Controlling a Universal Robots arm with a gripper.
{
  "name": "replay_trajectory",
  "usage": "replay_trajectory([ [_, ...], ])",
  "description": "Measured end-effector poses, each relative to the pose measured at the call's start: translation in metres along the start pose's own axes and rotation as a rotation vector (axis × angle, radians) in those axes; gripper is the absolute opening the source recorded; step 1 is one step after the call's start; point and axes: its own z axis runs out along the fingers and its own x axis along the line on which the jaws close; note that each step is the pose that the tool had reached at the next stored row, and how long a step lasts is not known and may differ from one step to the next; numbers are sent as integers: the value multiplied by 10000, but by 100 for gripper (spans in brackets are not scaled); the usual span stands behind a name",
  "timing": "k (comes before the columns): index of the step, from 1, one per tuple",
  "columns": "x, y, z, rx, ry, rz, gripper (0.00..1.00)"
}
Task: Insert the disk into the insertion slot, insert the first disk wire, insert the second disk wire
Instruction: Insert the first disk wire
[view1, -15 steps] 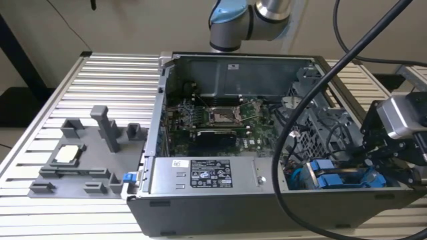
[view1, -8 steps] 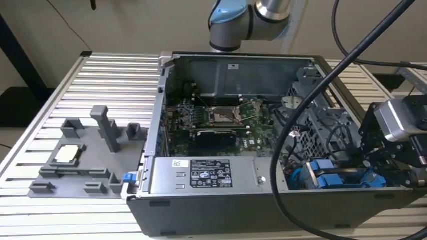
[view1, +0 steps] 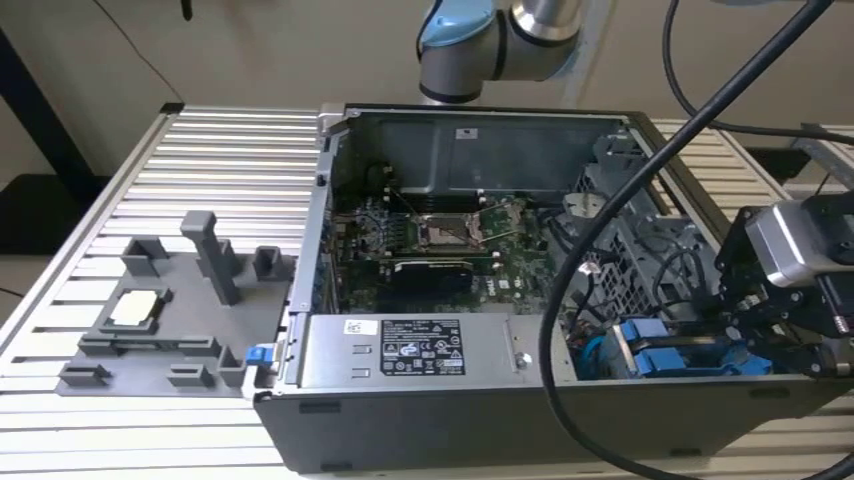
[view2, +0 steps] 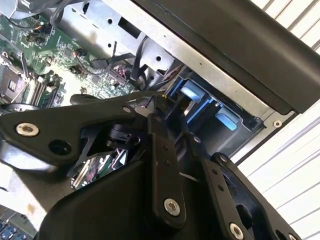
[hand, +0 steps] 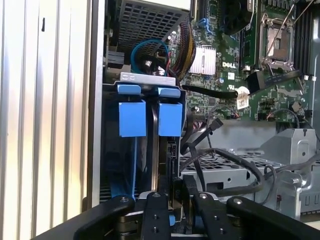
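An open computer case (view1: 441, 420) is shown on a slatted table (view1: 200, 160). The disk (hand: 132, 119), marked by two blue tabs, is set in the insertion slot (hand: 111, 160), in the case's corner at the exterior view's right. The gripper (hand: 180, 200) is held just beside the disk's blue frame. Its fingers (hand: 156, 215) are seen slightly apart with a dark part between them; whether that part is clamped cannot be told. Loose black wires (hand: 225, 160) are draped beside the slot.

Unreadable small print on the label (view1: 420, 347) of the power supply (view1: 327, 362); likewise a sticker (view1: 467, 131) on the case wall (view1: 534, 150).
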Motion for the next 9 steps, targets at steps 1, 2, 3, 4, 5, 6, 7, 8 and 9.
replay_trajectory([
  [1,-2,0,-5,0,8,0,27],
  [2,-8,1,-26,0,7,1,27],
  [3,-21,3,-67,-1,8,1,27],
  [4,-36,5,-112,-1,6,2,27],
  [5,-49,6,-154,-1,8,1,27],
  [6,-63,8,-199,-1,7,2,27],
  [7,-77,10,-240,-1,8,1,27],
  [8,-92,11,-286,-1,7,1,27],
  [9,-105,13,-327,-2,8,1,27],
])
